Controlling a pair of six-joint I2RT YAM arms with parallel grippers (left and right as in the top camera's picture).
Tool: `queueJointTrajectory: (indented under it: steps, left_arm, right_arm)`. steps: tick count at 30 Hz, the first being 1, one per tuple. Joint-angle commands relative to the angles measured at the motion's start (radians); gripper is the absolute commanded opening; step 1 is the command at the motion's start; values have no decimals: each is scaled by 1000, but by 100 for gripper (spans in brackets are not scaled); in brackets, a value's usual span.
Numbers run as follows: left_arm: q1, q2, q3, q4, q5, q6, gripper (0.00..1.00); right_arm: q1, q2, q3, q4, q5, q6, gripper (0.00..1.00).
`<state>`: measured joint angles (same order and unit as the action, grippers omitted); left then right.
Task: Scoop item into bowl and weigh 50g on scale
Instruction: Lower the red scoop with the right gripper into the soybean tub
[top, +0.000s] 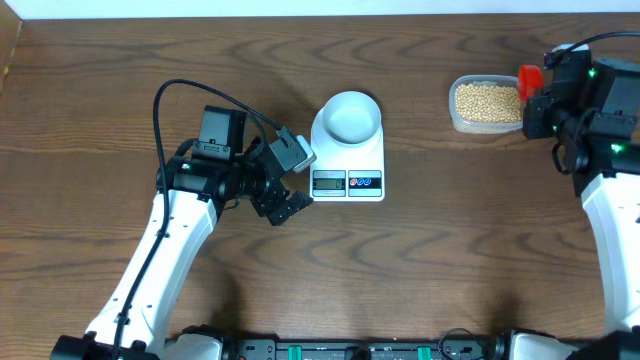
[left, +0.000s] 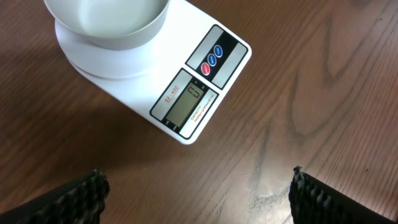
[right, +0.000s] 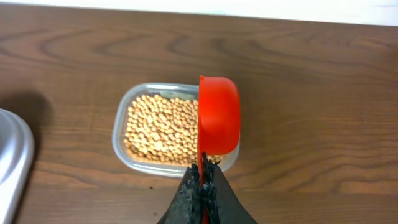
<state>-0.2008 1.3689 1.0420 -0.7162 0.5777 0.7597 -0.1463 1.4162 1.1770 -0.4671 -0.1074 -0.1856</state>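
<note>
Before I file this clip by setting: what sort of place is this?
Probably a robot test bench rather than a kitchen: two robot arms at a wooden table, with a kitchen scale, a bowl and a tub of beans.

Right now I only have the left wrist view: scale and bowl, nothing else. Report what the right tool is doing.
Observer: The right tool is shut on the handle of a red scoop.
Operator: Give me the scoop's position.
Observer: It hangs over the right end of a clear tub of beans.
Operator: Place that tub relative to the scale.
Observer: The tub sits apart from the scale, off to its right, toward the far edge of the table.
</note>
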Motion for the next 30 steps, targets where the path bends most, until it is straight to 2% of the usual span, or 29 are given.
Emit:
queueJointTrajectory:
  steps: [1, 16, 22, 30]
  left_arm:
    - [3, 0, 23, 0, 13, 6, 95]
    - [3, 0, 23, 0, 13, 6, 95]
    - [3, 0, 23, 0, 13, 6, 95]
    - [3, 0, 23, 0, 13, 6, 95]
  right_arm:
    - [3, 60, 22, -1, 45, -56, 1]
    - [81, 175, 22, 44, 118, -124, 1]
    - [101, 217, 22, 46, 205, -146, 1]
    - [134, 260, 22, 58, 201, -144, 1]
